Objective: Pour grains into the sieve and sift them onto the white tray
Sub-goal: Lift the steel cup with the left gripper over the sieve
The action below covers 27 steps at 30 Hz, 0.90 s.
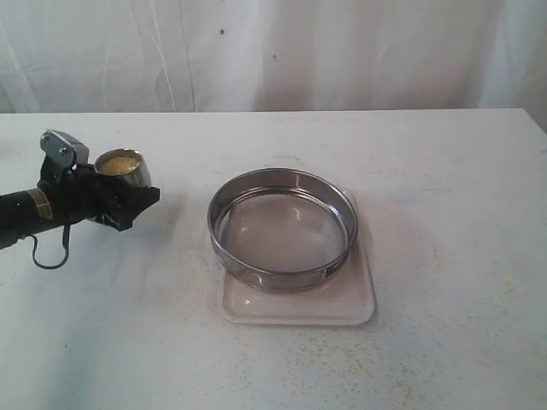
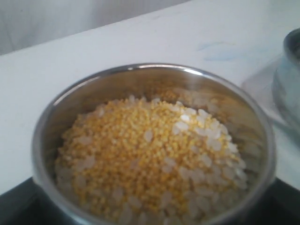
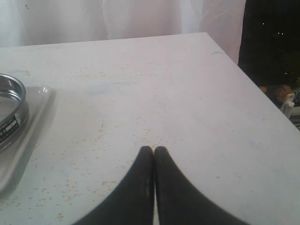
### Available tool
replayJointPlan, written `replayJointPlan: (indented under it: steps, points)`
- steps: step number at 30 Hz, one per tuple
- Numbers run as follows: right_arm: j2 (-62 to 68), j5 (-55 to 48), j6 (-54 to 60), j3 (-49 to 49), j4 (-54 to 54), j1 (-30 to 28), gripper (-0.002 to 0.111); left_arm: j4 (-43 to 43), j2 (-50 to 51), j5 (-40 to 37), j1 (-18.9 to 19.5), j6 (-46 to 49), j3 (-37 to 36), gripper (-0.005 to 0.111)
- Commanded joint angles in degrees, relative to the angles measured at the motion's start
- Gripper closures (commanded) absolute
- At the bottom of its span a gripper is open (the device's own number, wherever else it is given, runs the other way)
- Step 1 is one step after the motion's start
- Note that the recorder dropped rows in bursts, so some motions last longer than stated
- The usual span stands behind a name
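Left pincer (image 1: 128, 195): clamped around the steel cup (image 1: 125, 169), held mouth-up so as not to spill the grains (image 2: 154, 159) heaped inside; well left of the sieve (image 1: 282, 229), itself seated on the white tray (image 1: 359, 303) to let siftings drop there. Right pincer (image 3: 153, 150): pressed together, empty, low over the desk (image 1: 444, 171) right of the tray, likely to leave room for pouring.

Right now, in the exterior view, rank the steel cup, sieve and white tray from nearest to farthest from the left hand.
1. The steel cup, held in the left hand, far left.
2. The sieve, centre, its rim overhanging the tray toward the hand.
3. The white tray, beneath the sieve, barely farther.
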<state>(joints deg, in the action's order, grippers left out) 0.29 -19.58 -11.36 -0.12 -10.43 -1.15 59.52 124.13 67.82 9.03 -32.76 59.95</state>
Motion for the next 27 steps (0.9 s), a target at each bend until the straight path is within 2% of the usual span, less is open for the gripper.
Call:
replayJointPlan:
  steps: [1, 7, 14, 17, 23, 27]
  points:
    - [-0.29, 0.32, -0.03, 0.12, -0.11, 0.07, 0.108, 0.13, -5.49, 2.14, -2.88, -1.95, 0.12, 0.107]
    - [-0.29, 0.32, -0.03, 0.12, -0.11, 0.07, 0.108, 0.60, -10.49, 2.14, -8.68, -4.17, 0.12, 0.107]
    - [-0.29, 0.32, -0.03, 0.12, -0.11, 0.07, 0.108, -4.81, -11.15, 2.14, -16.57, 4.83, 0.12, 0.107]
    - [-0.29, 0.32, -0.03, 0.12, -0.11, 0.07, 0.108, -10.01, -11.15, -4.67, -20.13, 10.59, 0.65, 0.107]
    - [-0.29, 0.32, -0.03, 0.12, -0.11, 0.07, 0.108, -10.24, -11.15, -21.98, -25.61, 12.26, 6.92, 0.107]
    - [-0.29, 0.32, -0.03, 0.12, -0.11, 0.07, 0.108, -9.07, -11.15, -31.32, -27.45, 15.11, 11.97, 0.107]
